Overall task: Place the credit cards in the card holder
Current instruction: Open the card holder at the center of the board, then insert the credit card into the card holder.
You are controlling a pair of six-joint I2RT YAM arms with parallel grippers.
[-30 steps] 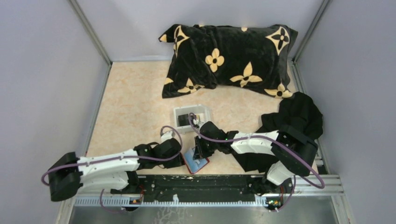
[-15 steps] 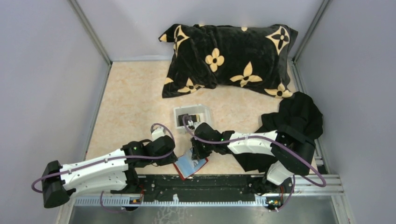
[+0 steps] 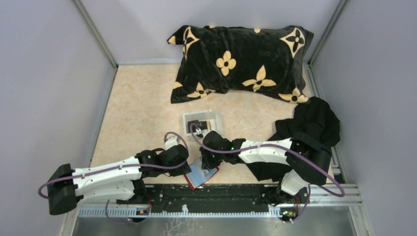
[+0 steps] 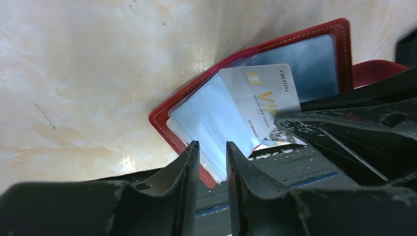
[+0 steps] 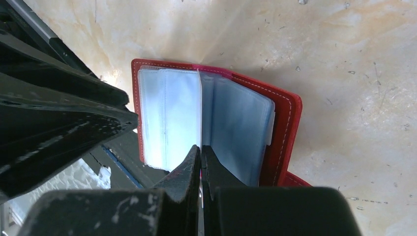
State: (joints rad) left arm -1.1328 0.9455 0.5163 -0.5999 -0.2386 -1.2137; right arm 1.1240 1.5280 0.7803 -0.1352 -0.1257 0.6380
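The red card holder (image 3: 198, 176) lies open at the table's near edge, its greyish clear pockets (image 4: 206, 115) up. A pale credit card (image 4: 260, 96) marked VIP stands slanted over the pockets. My right gripper (image 5: 201, 147) is shut on that card, which the right wrist view shows edge-on (image 5: 200, 108) above the holder's fold (image 5: 282, 128). My left gripper (image 4: 212, 146) stands at the holder's near-left corner. Its jaws are a narrow gap apart, with the pockets' edge showing in the gap. More credit cards (image 3: 202, 123), one of them black, lie in a small white tray.
The white tray (image 3: 189, 118) sits just beyond both grippers. A black pillow with yellow flowers (image 3: 241, 61) fills the back of the table. A black cloth (image 3: 314, 120) lies at the right, partly under the right arm. The metal rail (image 3: 221, 194) runs right below the holder.
The card holder has slid a little left and toward the near edge and turned. My left gripper drew back, came forward again and narrowed its jaws. The right gripper shifted slightly left with the card.
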